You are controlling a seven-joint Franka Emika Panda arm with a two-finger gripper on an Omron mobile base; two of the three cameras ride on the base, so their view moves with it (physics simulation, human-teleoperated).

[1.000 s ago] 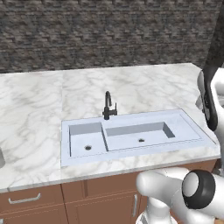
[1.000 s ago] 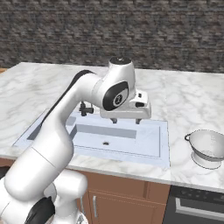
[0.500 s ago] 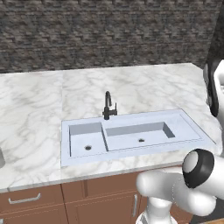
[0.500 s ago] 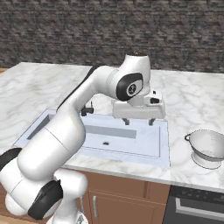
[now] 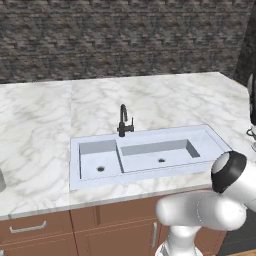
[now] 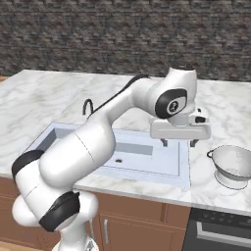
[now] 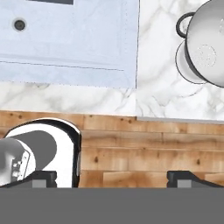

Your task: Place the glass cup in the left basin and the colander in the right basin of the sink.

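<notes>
The colander, a pale metal bowl with small rim handles, sits upright on the marble counter to the right of the sink; in the hand view the colander is at the top right. My gripper hangs open and empty high above the counter's front edge, in front of the sink's right end, a little left of the colander. Its fingertips rise at the bottom of the hand view. The right basin and the left basin hold nothing. The glass cup peeks in at the far left counter edge.
A thin black faucet stands behind the divider between the basins. A dark stone wall backs the marble counter. Wooden cabinet fronts and a dark appliance lie below the counter edge.
The arm has swung to the right, carrying the open gripper from over the middle of the sink to in front of its right end, closer to the colander. Nothing else moved.
</notes>
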